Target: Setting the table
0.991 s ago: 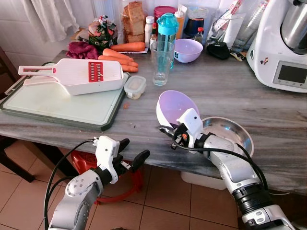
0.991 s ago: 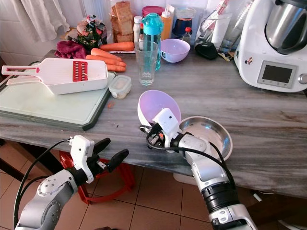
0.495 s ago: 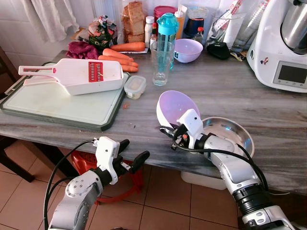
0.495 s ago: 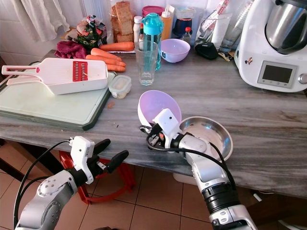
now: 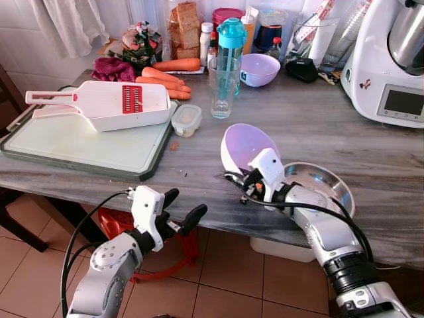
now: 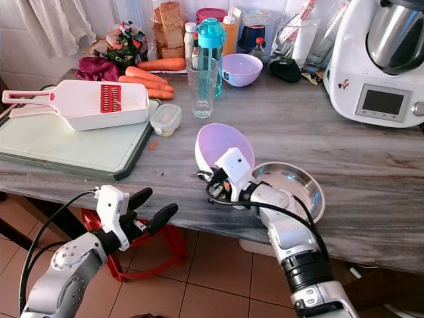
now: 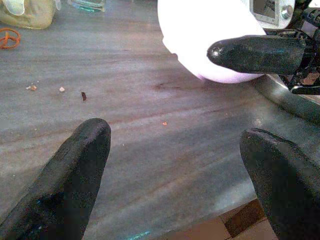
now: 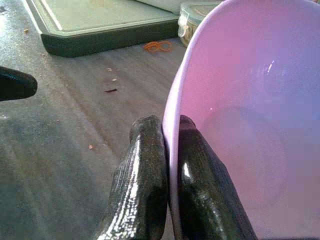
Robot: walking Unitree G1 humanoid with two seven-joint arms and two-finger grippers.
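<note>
Left tool (image 5: 177, 211): fingers spread apart, holding nothing, just above the tabletop (image 5: 199, 182), at its near edge.

Right tool (image 8: 170, 165): pinched on the rim of the lavender bowl (image 5: 244, 147), one finger inside the wall, one outside. Bowl is tipped on edge, mouth facing the robot, lifted or just touching the tabletop near the front edge; cannot tell which. Steel bowl (image 5: 328, 182) sits just beside it, to the right, flat on the tabletop.

Further back: green cutting board (image 5: 73, 142) carrying a white mandoline (image 5: 106, 105); small lidded container (image 5: 186, 120); a glass (image 5: 223, 89); teal bottle (image 5: 230, 40); carrots (image 5: 165, 79); second lavender bowl (image 5: 260, 68); kitchen machine (image 5: 391, 63) at far right.

Judgement on progress: early. One bowl in hand, not yet set down level at a place. No plates or cutlery laid out. Most of the setting appears left to do.
</note>
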